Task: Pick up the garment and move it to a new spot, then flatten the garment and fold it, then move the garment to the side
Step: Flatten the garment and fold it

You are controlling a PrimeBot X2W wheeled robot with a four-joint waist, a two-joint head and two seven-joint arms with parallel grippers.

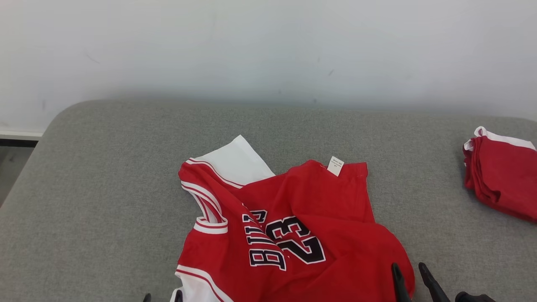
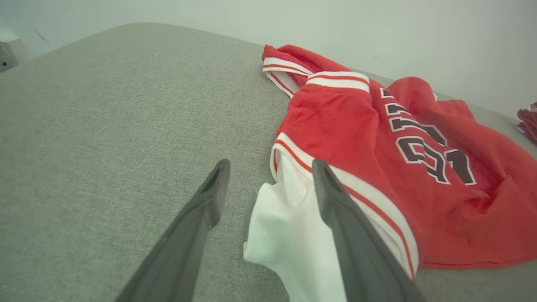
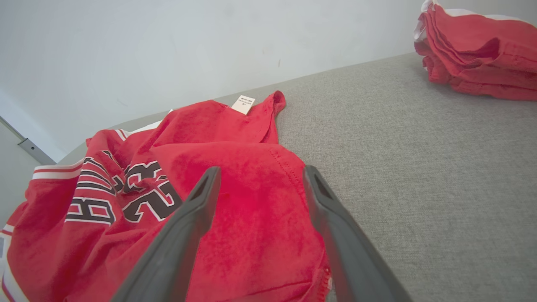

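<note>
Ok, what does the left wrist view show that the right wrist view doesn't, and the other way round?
Left wrist view: the left gripper, open, one finger over the bare grey surface, the other in front of the white sleeve. Right wrist view: the right gripper, open above plain red cloth, plus the white label. Both: the red jersey with its number 23, and the folded red stack, a sliver at the left wrist view's right edge.
</note>
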